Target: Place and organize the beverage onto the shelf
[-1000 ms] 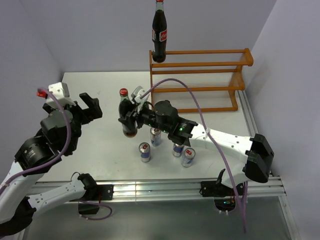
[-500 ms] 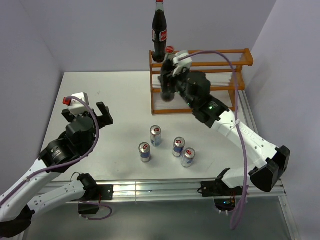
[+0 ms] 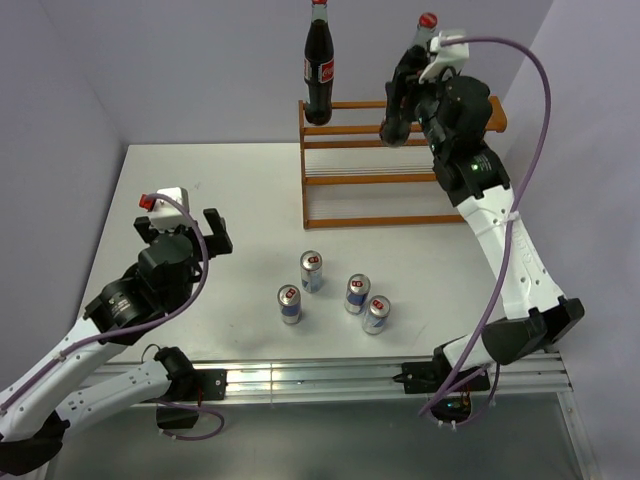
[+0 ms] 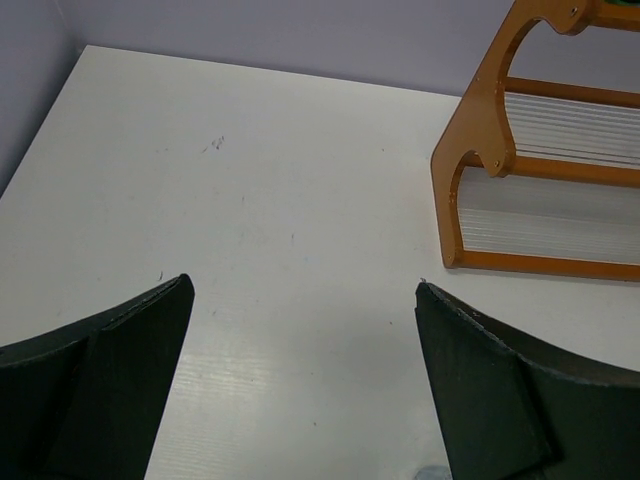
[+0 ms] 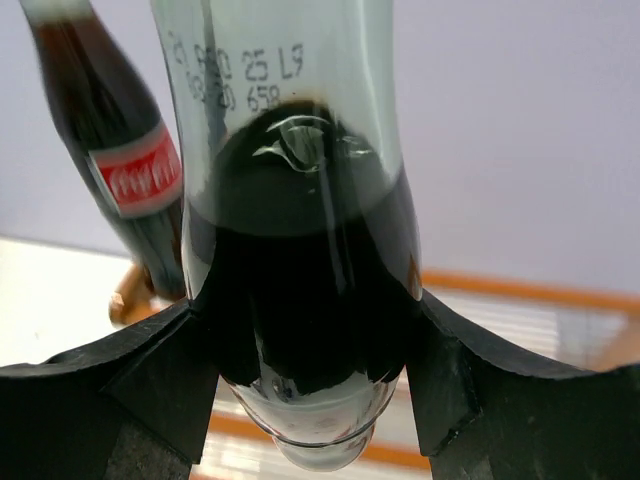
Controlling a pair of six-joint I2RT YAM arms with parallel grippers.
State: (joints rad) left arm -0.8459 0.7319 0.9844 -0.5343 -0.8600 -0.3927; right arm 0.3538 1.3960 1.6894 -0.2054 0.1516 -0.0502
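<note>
One dark cola bottle [image 3: 318,65] with a red label stands at the left end of the orange-brown shelf's [image 3: 400,178] top tier. My right gripper [image 3: 402,98] is shut on a second cola bottle [image 3: 426,24], held tilted above the top tier, right of the middle. In the right wrist view both fingers press the held bottle's [image 5: 300,250] dark lower body, with the standing bottle [image 5: 125,170] behind at left. Several slim blue-and-silver cans [image 3: 311,270] stand upright on the table before the shelf. My left gripper [image 3: 190,228] hangs open and empty over the left part of the table.
The white table [image 3: 200,180] ends at grey walls on the left, back and right. In the left wrist view the shelf's left end post [image 4: 490,150] stands ahead to the right of the open left gripper [image 4: 303,290]. A metal rail [image 3: 320,375] runs along the near edge.
My right arm has carried the cola bottle from above the cans up and back to over the shelf's top tier. The left arm has shifted a little to the right.
</note>
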